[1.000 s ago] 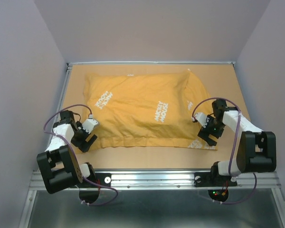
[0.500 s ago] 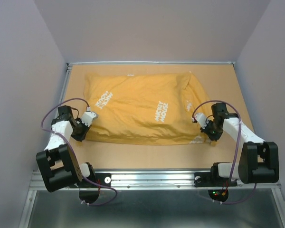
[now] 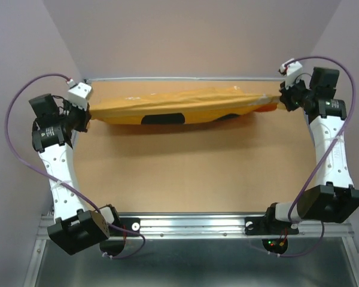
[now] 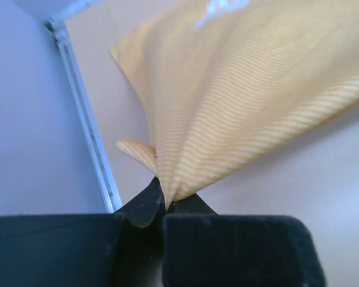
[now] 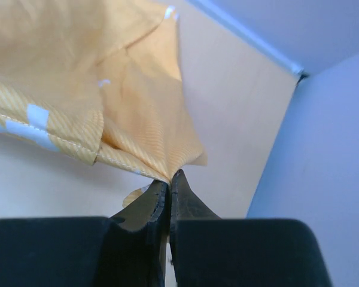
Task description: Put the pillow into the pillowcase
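Arms are reaching up from the near edge, two of them, left arm and right arm. Both pairs of jaws are pinching corners of the one pillowcase, hanging over the far counter. No pillow is showing. Pulling harder could be tugging a thin corner loose.

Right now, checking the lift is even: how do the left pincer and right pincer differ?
The left pincer holds the left end of the pillowcase; the right pincer holds its right end, nearer the back wall. Plain fabric fans from the left pincer; a stitched hem with white print lies by the right pincer. Both are shut on it, stretched between them.
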### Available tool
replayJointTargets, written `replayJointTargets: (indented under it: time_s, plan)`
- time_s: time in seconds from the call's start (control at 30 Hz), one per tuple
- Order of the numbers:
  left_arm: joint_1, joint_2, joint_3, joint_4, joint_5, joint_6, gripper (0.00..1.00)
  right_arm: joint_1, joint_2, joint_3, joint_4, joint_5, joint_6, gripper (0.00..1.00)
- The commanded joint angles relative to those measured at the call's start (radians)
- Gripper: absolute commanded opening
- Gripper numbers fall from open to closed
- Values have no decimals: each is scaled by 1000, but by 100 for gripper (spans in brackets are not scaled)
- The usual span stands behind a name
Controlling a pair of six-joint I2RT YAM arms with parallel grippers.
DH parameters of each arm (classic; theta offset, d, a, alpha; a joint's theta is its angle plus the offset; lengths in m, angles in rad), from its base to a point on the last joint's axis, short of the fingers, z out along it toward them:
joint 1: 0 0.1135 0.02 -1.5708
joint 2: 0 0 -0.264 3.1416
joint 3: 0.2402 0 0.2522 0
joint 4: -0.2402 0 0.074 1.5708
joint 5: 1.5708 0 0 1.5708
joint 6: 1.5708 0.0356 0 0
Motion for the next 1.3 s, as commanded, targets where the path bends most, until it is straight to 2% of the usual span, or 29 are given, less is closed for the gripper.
replayJointTargets:
  time_s: [0.0, 0.07, 0.23, 0.4, 0.5, 0.67, 0.77, 0.9, 0.93, 0.97, 1.0, 1.03, 1.07, 1.1, 1.13, 1.17, 1.2, 1.27]
  plan:
    - [71, -44, 199, 214, -25, -215, 0, -42, -10, 223, 70, 18, 111, 1]
    - [82, -87, 238, 296, -45, -310, 0, -42, -21, 287, 87, 34, 146, 1]
    - [91, -188, 299, 458, -125, -436, 0, -42, -83, 421, 191, 83, 230, 1]
    - [92, -187, 301, 486, -117, -455, 0, -42, -64, 429, 253, 121, 238, 1]
    - [91, -170, 223, 497, -131, -461, 0, -42, -13, 392, 274, 146, 221, 1]
    - [79, -80, 112, 508, -102, -458, 0, -42, 96, 326, 303, 98, 244, 0]
    - [31, 17, 51, 526, -149, -439, 0, -41, 217, 320, 319, 91, 278, 1]
    - [-79, 188, 23, 570, -232, -418, 0, -28, 402, 370, 340, 109, 321, 1]
    - [-120, 278, 42, 589, -249, -422, 0, -22, 450, 413, 351, 117, 328, 0]
    - [-136, 331, 101, 616, -298, -434, 5, 2, 552, 454, 351, 161, 345, 8]
    - [-147, 386, 102, 624, -335, -460, 17, 13, 617, 500, 351, 195, 361, 8]
    - [-150, 497, 199, 623, -360, -491, 35, 18, 671, 551, 345, 219, 374, 50]
    - [-151, 555, 271, 597, -387, -517, 51, 24, 720, 685, 334, 274, 397, 77]
    - [-151, 613, 354, 553, -457, -554, 68, 25, 828, 761, 311, 302, 410, 91]
    - [-148, 712, 532, 446, -472, -565, 71, 22, 869, 853, 240, 334, 417, 100]
    - [-144, 745, 606, 408, -469, -568, 86, 19, 906, 924, 204, 363, 413, 100]
    - [-136, 768, 693, 381, -469, -577, 89, 19, 912, 976, 184, 373, 390, 100]
    - [-127, 778, 718, 350, -470, -577, 89, 7, 859, 912, 187, 352, 370, 100]
